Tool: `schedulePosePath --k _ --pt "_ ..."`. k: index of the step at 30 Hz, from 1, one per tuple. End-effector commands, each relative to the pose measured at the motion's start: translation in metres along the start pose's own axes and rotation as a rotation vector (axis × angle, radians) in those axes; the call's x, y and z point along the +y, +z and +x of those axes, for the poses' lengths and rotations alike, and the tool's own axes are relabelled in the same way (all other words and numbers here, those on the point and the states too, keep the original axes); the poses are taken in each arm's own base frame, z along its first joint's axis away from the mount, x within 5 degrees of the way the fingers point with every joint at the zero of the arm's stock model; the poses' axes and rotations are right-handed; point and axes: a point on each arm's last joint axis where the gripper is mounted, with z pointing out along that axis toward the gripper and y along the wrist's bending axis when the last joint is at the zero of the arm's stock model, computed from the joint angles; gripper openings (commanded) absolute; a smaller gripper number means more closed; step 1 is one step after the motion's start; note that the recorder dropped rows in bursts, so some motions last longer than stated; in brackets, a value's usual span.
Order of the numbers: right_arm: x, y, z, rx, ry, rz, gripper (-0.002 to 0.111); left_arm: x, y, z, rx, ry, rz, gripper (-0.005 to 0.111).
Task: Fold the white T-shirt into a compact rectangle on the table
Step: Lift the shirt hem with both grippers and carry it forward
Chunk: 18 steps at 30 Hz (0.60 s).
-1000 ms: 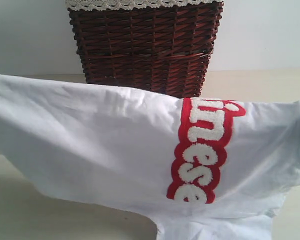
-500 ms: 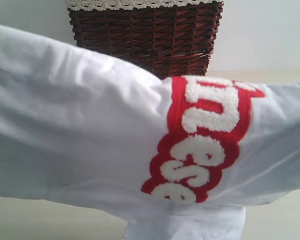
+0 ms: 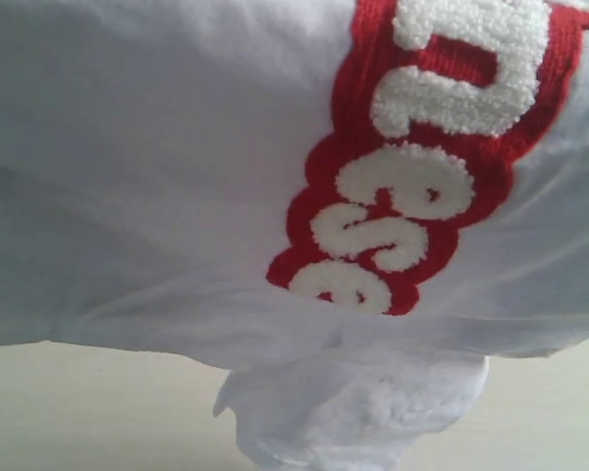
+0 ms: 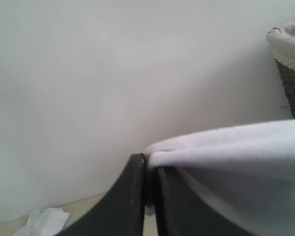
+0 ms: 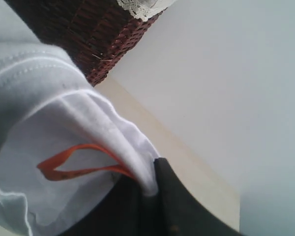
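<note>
shirt (image 3: pixel 157 177): held up off the tabletop, spread wide and close to the exterior camera, fills most of that view; a bunched part hangs low at the middle, can't tell if it touches the tabletop
red band (image 3: pixel 422 167): on the shirt, right of centre, runs top to bottom, fuzzy white letters turned sideways
left gripper (image 4: pixel 148 164): black fingers pinched together on a shirt edge, cloth draping away to one side
right gripper (image 5: pixel 148 179): dark fingers clamped on a folded shirt edge, hem stitching visible
red loop (image 5: pixel 78 162): thin strap on the shirt, just beside the right gripper
tabletop (image 3: pixel 79 412): pale beige, seen under the shirt
basket (image 5: pixel 88 34): dark brown wicker, white lace rim (image 5: pixel 137 7), behind the shirt
wall (image 4: pixel 113 73): plain white, farthest back
</note>
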Motion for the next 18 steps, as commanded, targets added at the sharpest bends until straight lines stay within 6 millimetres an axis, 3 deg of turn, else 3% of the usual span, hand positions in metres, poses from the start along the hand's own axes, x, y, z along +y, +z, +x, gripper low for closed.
schedulePosePath --k 1,6,9,12,16,18 --pt "-0.002 -0.004 -0.003 -0.030 0.003 0.030 0.000 0.004 -0.007 -0.004 -0.039 -0.007 -0.027 0.000" --pt "-0.007 -0.023 -0.014 -0.094 -0.018 0.085 0.000 0.007 -0.017 -0.009 -0.129 -0.011 -0.054 0.000" --pt "-0.001 -0.015 -0.007 -0.042 -0.002 0.023 0.000 0.005 -0.015 -0.006 -0.101 -0.011 -0.044 0.000" --pt "0.009 0.011 0.012 0.054 0.025 -0.064 0.000 -0.008 0.004 0.017 0.000 0.002 -0.002 0.000" --pt "0.023 0.070 0.051 0.252 0.050 -0.181 0.000 -0.043 0.060 0.070 0.209 0.033 0.119 0.000" --pt "0.021 0.091 0.061 0.313 0.031 -0.184 0.000 -0.054 0.079 0.084 0.221 0.054 0.143 0.000"
